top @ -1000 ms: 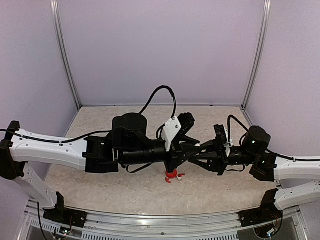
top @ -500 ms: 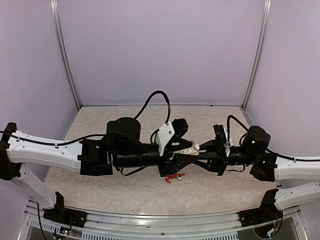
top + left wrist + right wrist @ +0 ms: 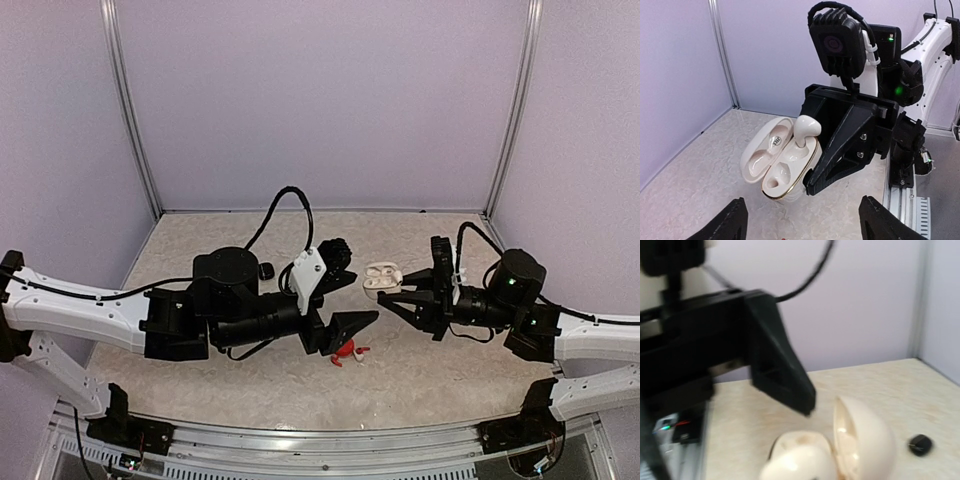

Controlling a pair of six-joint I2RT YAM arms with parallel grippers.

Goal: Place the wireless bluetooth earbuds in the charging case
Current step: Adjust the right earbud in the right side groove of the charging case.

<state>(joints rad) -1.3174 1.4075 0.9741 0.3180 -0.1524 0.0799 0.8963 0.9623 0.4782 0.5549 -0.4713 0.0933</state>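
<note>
The white charging case [image 3: 781,162] hangs open above the table, lid back, gold rim facing the left wrist camera. One white earbud [image 3: 805,131] stands stem-down in its far socket; the near socket is bare. My right gripper [image 3: 392,292] is shut on the case [image 3: 381,277] from the right, one black finger [image 3: 845,142] against the case's side. My left gripper [image 3: 362,296] is open and holds nothing, a short gap left of the case; its fingertips [image 3: 733,223] frame the bottom of the left wrist view. The right wrist view is blurred and shows the case [image 3: 840,452] close up.
A small red piece with a white bit [image 3: 346,351] lies on the table under the left gripper. A small black piece [image 3: 265,270] [image 3: 920,444] lies on the table behind the left arm. Pale walls close the speckled table [image 3: 430,370] on three sides.
My left gripper has opened, let go of the white earbud in the case and drawn back to the left. The right gripper still holds the case, now slightly further back.
</note>
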